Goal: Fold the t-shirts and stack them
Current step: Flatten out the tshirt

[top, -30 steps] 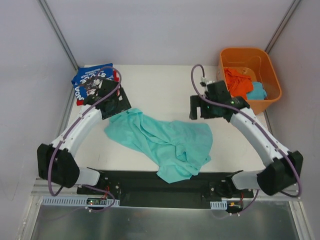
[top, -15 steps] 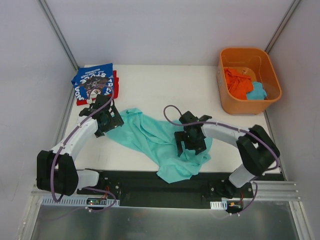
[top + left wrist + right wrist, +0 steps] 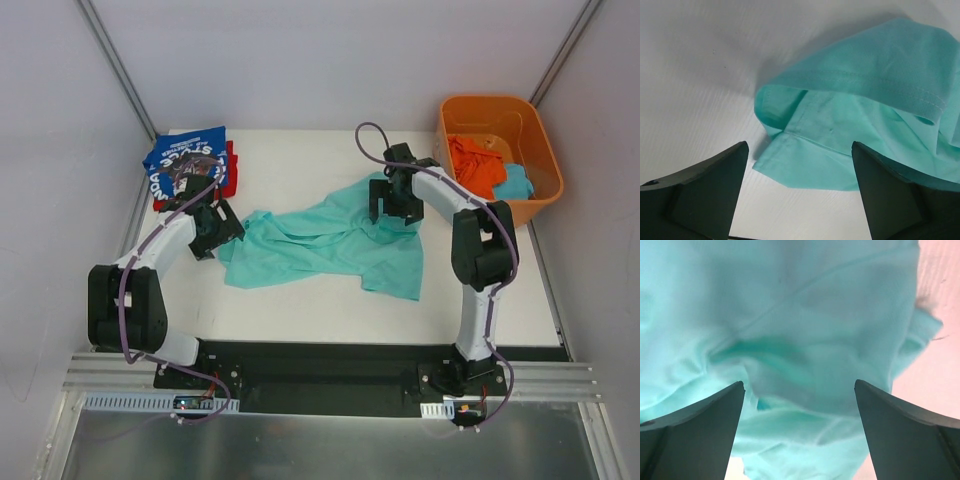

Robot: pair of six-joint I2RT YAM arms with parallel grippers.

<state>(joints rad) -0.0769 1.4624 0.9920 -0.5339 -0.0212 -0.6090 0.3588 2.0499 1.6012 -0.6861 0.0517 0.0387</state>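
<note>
— So, what do you see, starting from the left?

— At the far left corner of the table (image 3: 300,160) lies the royal-blue t-shirt (image 3: 185,160), white lettering up. It rests on the red t-shirt (image 3: 232,166), of which only the edges show. Just in front of this pile is my left gripper (image 3: 212,232). Its fingers are spread wide and hold nothing.

— And the shirt you work on?

— The mint-teal t-shirt (image 3: 320,240) lies crumpled across the middle of the table, reaching from one gripper to the other. In the left wrist view one hemmed corner of it lies flat on the white surface, just beyond the fingers.

— And the right side?

— My right gripper (image 3: 393,200) is above the far right part of the same shirt. It is released too, both fingers well apart. Teal cloth fills almost the whole right wrist view, and I cannot tell if the fingers touch it.

— Anything further right?

— Yes, the orange tub (image 3: 500,100) stands at the far right corner. Inside are an orange cloth (image 3: 475,165) and a light-blue cloth (image 3: 515,184).
</note>
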